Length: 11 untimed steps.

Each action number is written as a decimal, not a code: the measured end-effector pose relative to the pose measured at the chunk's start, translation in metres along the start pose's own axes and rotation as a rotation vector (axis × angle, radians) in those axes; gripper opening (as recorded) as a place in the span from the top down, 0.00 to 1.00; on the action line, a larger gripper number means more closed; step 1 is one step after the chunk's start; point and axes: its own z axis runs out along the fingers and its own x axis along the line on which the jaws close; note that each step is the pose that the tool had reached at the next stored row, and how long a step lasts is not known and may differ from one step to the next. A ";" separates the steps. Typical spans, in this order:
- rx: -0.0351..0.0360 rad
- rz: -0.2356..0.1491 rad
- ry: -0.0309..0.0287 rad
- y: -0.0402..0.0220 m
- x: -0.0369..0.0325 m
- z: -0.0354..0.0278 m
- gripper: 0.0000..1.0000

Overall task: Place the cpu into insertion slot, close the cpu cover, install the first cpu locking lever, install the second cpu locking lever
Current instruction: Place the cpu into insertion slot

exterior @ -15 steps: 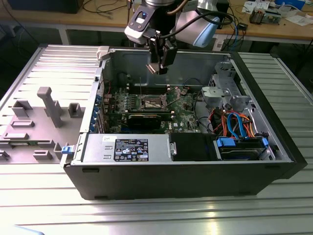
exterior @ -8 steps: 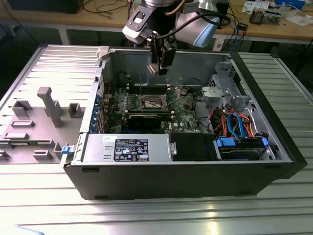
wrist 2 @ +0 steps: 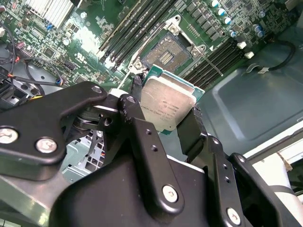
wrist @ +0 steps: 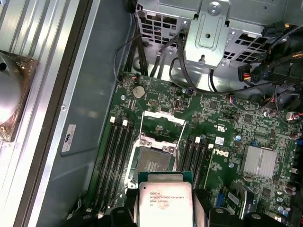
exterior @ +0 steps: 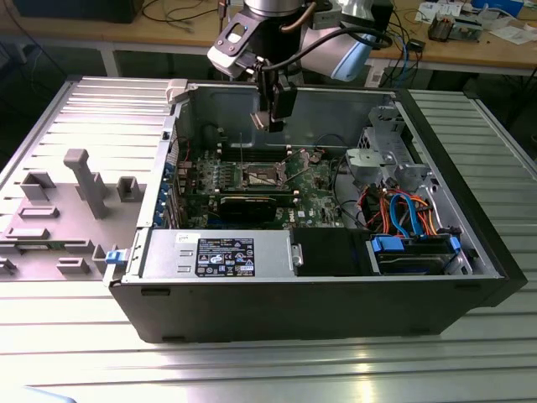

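1. Black fingers (wrist 2: 142, 127) of the gripper (wrist 2: 164, 108) sit closest in both wrist views. They are closed partway and clamp the cpu (wrist 2: 169, 99), one finger against each of two opposite edges.
2. Held this way, the cpu (wrist: 163, 201) hangs with its dull silver top facing the cameras, in the air over the insertion slot (wrist: 154, 161) and not touching it. In the first wrist view its leading edge overlaps the rim of the slot nearest the gripper.
3. Next comes the insertion slot (wrist 2: 165, 53) itself. It lies bare, with its dark pin grid showing inside a metal rim, set in the green circuit board (wrist: 222, 137).
4. Just past the insertion slot, on the side away from the gripper, the cpu cover (wrist: 165, 119) is swung open, off the socket.
5. Long memory slots (wrist: 118, 158) run in parallel rows on both sides of the insertion slot.
6. Well apart from the insertion slot on the same board is a finned heat sink (wrist: 259, 163). A metal drive cage (wrist: 213, 28) stands farther off, beyond the open cover.
7. Seen from the exterior view, the gripper (exterior: 273, 117) hangs above the insertion slot (exterior: 263, 176), inside the open computer case (exterior: 294, 311).
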 end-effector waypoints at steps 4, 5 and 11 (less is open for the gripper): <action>-0.0001 0.000 0.0002 0.0000 0.0000 0.0001 0.45; -0.0001 0.000 0.0002 0.0000 0.0000 0.0001 0.45; -0.0001 0.000 0.0001 0.0000 0.0000 0.0001 0.45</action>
